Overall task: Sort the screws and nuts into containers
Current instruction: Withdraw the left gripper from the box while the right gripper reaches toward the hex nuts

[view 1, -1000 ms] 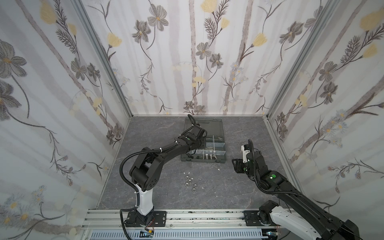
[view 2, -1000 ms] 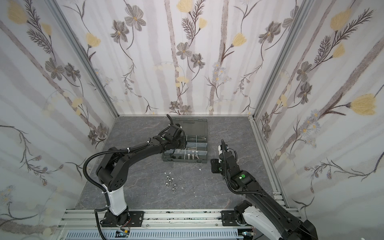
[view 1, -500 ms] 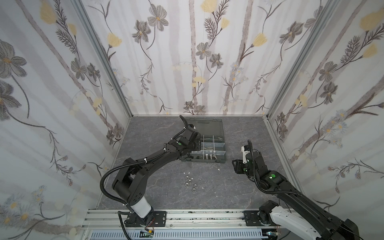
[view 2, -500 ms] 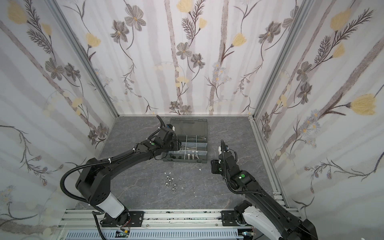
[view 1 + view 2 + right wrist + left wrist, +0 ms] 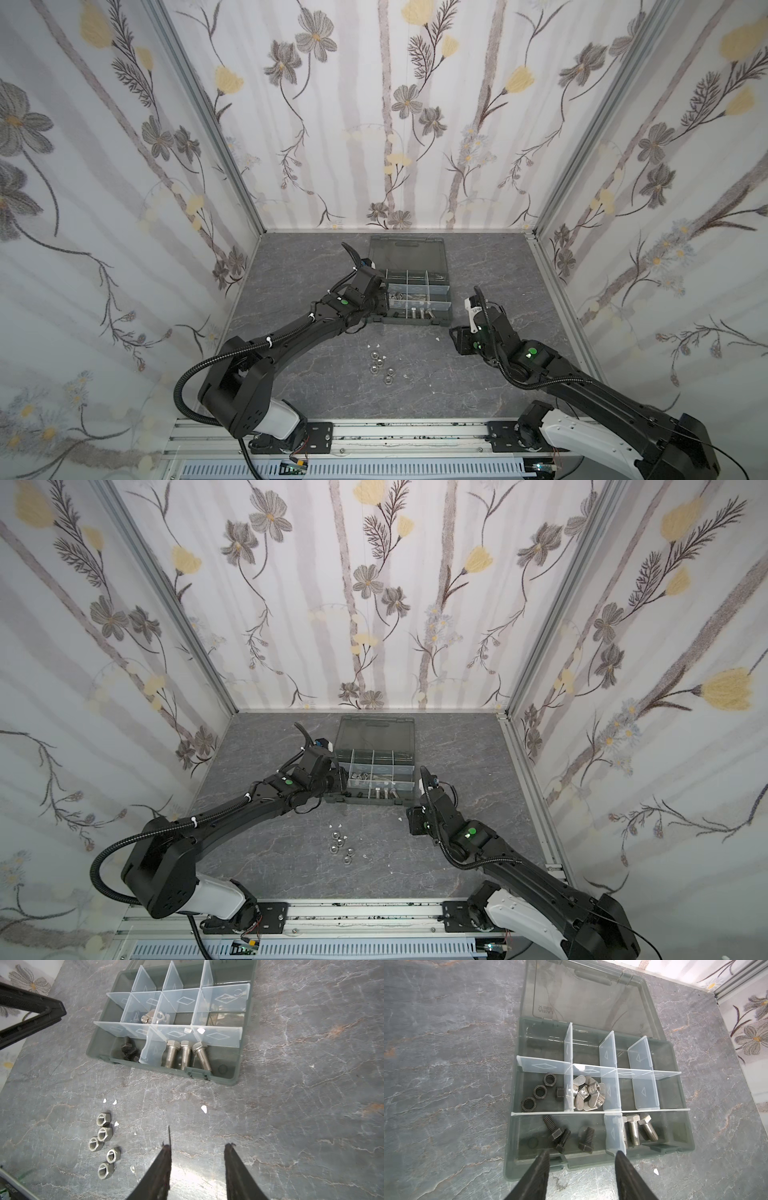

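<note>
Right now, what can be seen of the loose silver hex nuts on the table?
Five silver hex nuts lie flat in a loose cluster on the grey marbled table, threaded holes up, in front of the organiser case and outside its cells. They look like shiny metal. Some appear to touch each other; otherwise only the table touches them. Tiny white flecks lie nearby.

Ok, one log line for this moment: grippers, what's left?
left gripper: open, empty, at organiser case | right gripper: open, empty, above table | silver hex nuts: five loose on table
</note>
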Available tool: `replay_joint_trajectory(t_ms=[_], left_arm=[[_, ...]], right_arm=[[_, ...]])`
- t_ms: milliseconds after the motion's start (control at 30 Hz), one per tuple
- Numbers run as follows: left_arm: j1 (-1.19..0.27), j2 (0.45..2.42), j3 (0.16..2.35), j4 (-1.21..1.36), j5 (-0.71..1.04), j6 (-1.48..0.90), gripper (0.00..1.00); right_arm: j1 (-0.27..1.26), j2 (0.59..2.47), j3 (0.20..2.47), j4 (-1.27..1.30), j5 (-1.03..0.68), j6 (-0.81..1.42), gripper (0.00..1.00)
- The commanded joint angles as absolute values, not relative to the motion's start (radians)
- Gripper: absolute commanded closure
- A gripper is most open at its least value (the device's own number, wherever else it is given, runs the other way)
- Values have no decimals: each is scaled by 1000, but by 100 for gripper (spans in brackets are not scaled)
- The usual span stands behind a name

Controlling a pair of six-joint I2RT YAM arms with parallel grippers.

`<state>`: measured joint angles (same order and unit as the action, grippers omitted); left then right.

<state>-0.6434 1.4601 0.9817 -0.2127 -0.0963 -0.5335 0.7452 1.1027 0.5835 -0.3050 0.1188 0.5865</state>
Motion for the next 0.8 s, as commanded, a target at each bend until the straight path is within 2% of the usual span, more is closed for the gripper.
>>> replay_joint_trajectory(t_ms=[0, 267, 767], left_arm=[[-641, 1428, 960, -162, -136, -570, 46], [-625, 1319, 860, -148, -152, -602, 44], [-610, 1164, 693, -132, -157, -656, 40]], right_arm=[[783, 1112, 583, -259, 151, 629, 57], [893, 1154, 562, -209, 166, 691, 57], [1049, 1383, 665, -148, 154, 709, 57]])
